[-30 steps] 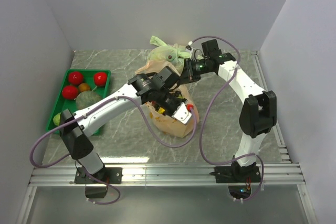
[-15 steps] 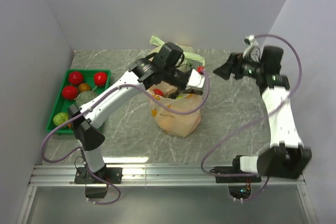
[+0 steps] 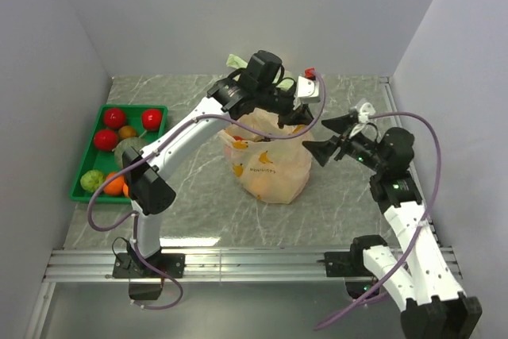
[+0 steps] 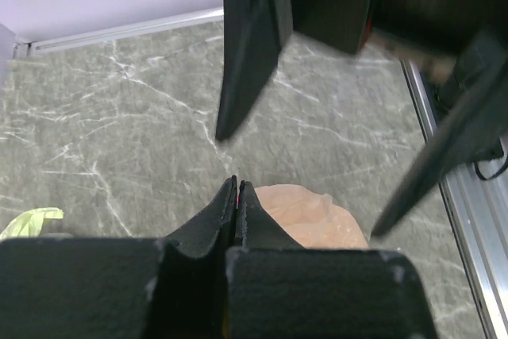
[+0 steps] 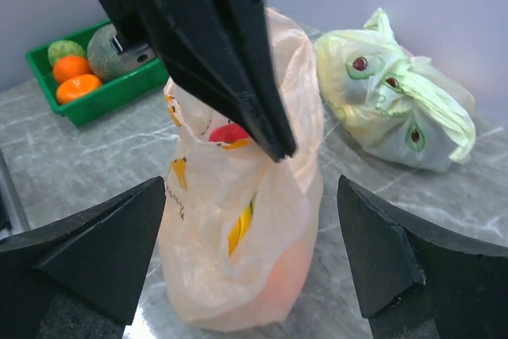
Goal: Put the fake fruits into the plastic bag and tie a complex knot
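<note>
The peach-orange plastic bag [image 3: 266, 166] [image 5: 238, 260] stands upright mid-table, its mouth gaping. Inside it show a red fake fruit [image 5: 230, 132] and a yellow one [image 5: 242, 224]. My left gripper [image 3: 286, 122] [image 4: 237, 188] is shut on the bag's top edge and holds it up. My right gripper [image 3: 317, 136] [image 5: 252, 188] stands wide open just right of the bag, facing it, with nothing between its fingers. More fake fruits lie in the green tray [image 3: 131, 107]: red ones [image 3: 113, 117], an orange [image 3: 115, 186], a green one [image 3: 93, 179]. The knot is out of view.
A tied pale green bag [image 5: 397, 105] [image 3: 236, 63] lies behind the peach bag, partly hidden by the left arm. A dark green melon ball [image 3: 131, 152] sits in the tray at the far left. Metal rails [image 3: 405, 132] run along the table's right and near edges.
My right gripper opened, rose and moved to the right. My left gripper, still shut, rose and moved to the far right, pulling the bag's top upright.
</note>
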`<control>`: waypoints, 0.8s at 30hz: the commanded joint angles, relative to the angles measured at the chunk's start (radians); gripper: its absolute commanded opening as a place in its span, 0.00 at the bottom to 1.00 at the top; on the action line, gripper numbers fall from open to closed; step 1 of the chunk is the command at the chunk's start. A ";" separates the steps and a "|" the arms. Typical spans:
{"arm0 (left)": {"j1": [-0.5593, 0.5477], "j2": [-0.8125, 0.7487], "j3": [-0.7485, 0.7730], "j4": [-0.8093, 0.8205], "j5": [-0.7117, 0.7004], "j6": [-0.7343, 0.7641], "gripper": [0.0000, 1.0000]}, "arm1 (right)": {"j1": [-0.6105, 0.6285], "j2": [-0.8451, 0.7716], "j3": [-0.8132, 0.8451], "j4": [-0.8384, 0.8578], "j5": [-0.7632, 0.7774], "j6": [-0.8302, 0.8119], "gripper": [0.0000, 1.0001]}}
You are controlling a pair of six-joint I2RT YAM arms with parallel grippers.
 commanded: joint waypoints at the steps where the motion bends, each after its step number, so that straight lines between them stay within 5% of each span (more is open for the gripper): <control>1: 0.004 -0.006 0.057 0.077 0.006 -0.078 0.00 | 0.102 0.044 -0.034 0.143 0.136 -0.056 0.95; 8: 0.007 -0.014 0.035 0.135 0.003 -0.124 0.00 | 0.174 0.136 -0.046 0.272 0.219 -0.035 0.87; 11: 0.016 -0.019 0.035 0.188 -0.006 -0.190 0.00 | 0.180 0.170 -0.051 0.288 0.212 -0.018 0.46; 12: 0.028 -0.020 0.043 0.197 -0.006 -0.211 0.00 | 0.180 0.184 -0.045 0.275 0.194 -0.018 0.15; 13: 0.039 -0.025 0.049 0.206 -0.002 -0.246 0.03 | 0.180 0.189 -0.043 0.248 0.174 -0.020 0.00; 14: 0.067 -0.038 0.057 0.206 0.006 -0.259 0.12 | 0.179 0.192 -0.040 0.234 0.164 -0.023 0.00; 15: 0.088 -0.049 0.067 0.203 0.023 -0.265 0.35 | 0.177 0.195 -0.036 0.214 0.148 -0.050 0.00; 18: 0.200 -0.117 0.061 0.165 0.115 -0.250 0.78 | 0.151 0.193 -0.011 0.111 0.052 -0.130 0.00; 24: 0.403 -0.374 -0.223 0.042 0.181 -0.011 0.92 | -0.016 0.290 0.127 -0.123 -0.184 -0.364 0.00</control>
